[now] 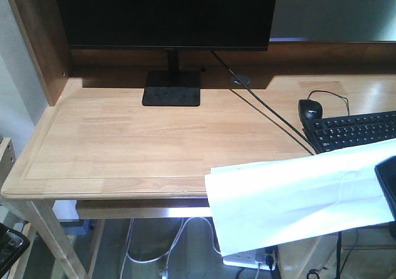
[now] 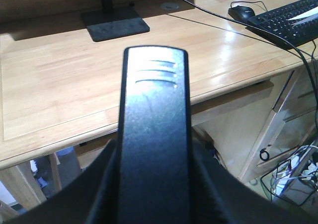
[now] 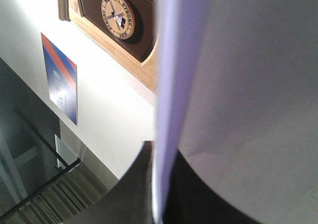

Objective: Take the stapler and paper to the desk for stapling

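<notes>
Both arms carry a load. The left gripper point(image 2: 154, 157) is pressed onto the stapler point(image 2: 155, 95). One dark finger point(image 2: 102, 184) shows on each side of its black body, and the grooved end juts straight out ahead of the wrist. This wrist sits low, just short of the desk point(image 2: 59, 85), and looks across the front edge. The stapler's tip overlaps that edge in the left wrist view, but I cannot tell whether it is over the wood.

Far ahead of the left gripper and slightly to its left stands the monitor stand point(image 2: 117, 25). Ahead and to its right lie the mouse point(image 2: 242, 10) and the keyboard point(image 2: 288, 18). A black cable point(image 2: 223, 30) runs slantwise over the planks between the stand and the keyboard.

The right gripper point(image 3: 163, 174) pinches the paper point(image 1: 291, 198). In its wrist view the sheet rises edge-on from between the dark fingers and fills everything to the gripper's right. From the front, the sheet spreads away from this gripper toward the left. It crosses the desk's front right corner, hides the keyboard's near edge, and sags below the desktop at its far end. Whether it rests on the wood I cannot tell. A power strip point(image 1: 244, 258) lies under that drooping end. Beyond the right gripper is a pale wall with a wood-framed plaque point(image 3: 119, 15) and a blue-and-red poster point(image 3: 59, 80).
</notes>
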You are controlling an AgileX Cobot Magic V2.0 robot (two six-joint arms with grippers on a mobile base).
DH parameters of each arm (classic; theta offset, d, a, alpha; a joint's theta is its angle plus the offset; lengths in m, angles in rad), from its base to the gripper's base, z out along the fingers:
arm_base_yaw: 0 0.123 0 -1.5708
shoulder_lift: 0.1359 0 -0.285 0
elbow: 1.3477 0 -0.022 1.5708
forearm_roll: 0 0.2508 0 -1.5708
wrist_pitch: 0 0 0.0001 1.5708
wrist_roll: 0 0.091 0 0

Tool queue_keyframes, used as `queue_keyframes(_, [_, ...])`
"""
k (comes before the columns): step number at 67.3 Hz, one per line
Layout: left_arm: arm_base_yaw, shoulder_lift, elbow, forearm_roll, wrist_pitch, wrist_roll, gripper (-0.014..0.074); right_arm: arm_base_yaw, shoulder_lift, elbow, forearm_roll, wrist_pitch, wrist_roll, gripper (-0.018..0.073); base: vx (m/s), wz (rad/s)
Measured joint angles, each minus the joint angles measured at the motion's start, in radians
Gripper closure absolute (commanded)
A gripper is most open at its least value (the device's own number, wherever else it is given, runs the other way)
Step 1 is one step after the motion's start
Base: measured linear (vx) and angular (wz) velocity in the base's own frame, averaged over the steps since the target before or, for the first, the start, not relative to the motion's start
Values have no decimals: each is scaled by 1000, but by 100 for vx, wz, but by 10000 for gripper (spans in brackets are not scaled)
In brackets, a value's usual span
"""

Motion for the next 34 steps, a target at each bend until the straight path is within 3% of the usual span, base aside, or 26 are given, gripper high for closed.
queue_keyframes(34, [0,0,0,0,0,0,603,0,0,0,0,0,0,561,6,-1])
